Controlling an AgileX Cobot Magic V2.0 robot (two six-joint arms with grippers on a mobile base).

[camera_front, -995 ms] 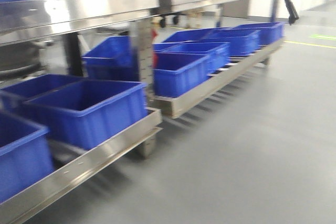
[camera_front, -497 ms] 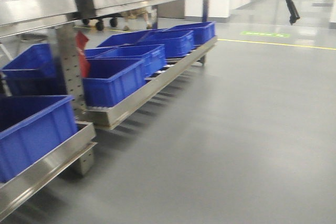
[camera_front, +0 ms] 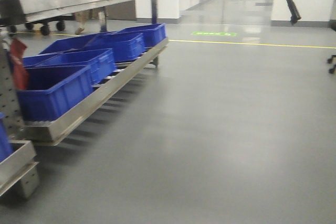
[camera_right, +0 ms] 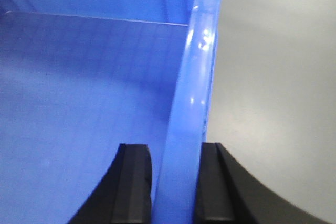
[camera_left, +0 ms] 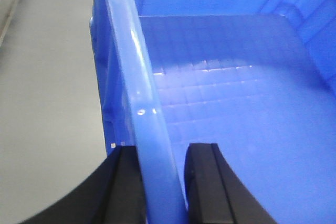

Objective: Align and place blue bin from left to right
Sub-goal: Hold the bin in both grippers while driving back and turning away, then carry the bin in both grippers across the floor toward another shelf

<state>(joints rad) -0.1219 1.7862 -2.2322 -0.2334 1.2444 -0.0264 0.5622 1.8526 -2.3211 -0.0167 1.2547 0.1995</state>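
Rims of blue bin (camera_left: 226,93) pinched inside left claw (camera_left: 164,153), right claw (camera_right: 173,153)

Grey floor (camera_front: 220,140), yellow line (camera_front: 262,44), steel rack (camera_front: 79,109)

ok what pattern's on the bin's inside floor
None, the blue bin floor looks plain; left wrist view shows it best.
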